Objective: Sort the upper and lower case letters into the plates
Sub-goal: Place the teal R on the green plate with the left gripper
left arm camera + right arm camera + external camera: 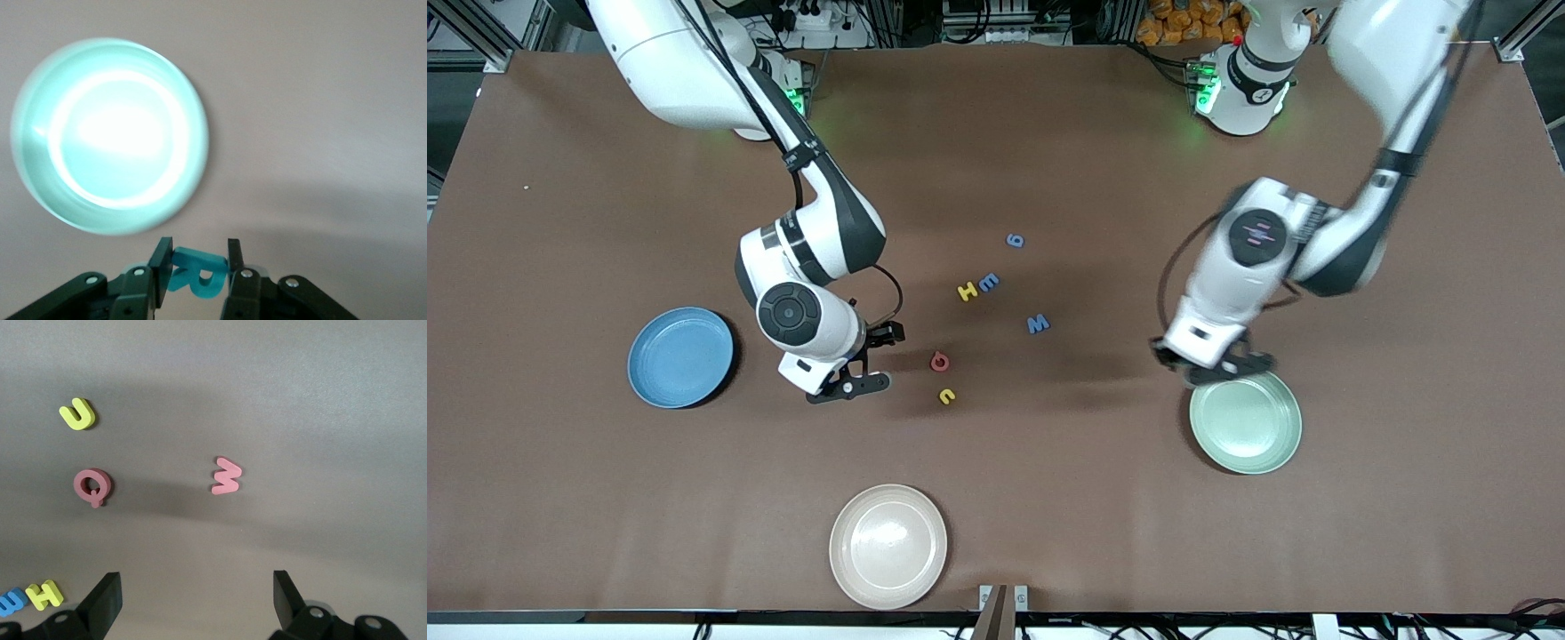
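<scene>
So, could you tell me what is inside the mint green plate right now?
Nothing shows inside the mint green plate. The left gripper, shut on a teal letter, hangs at its rim and covers that part in the front view.

Probably a robotics lab, brown-covered table [1049,498], aluminium frame rails [480,40] at corners, cable clutter [818,18], two bench-mounted arms

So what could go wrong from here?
1. The left gripper pinches a teal letter right at its fingertips, over the mint plate's rim rather than its middle; released now, the letter might land on the table.
2. The open right gripper hangs well above the table beside the red Q and yellow letter; a careless descent could knock them.
3. A pink letter shows only in the right wrist view, so it might be missed.
</scene>
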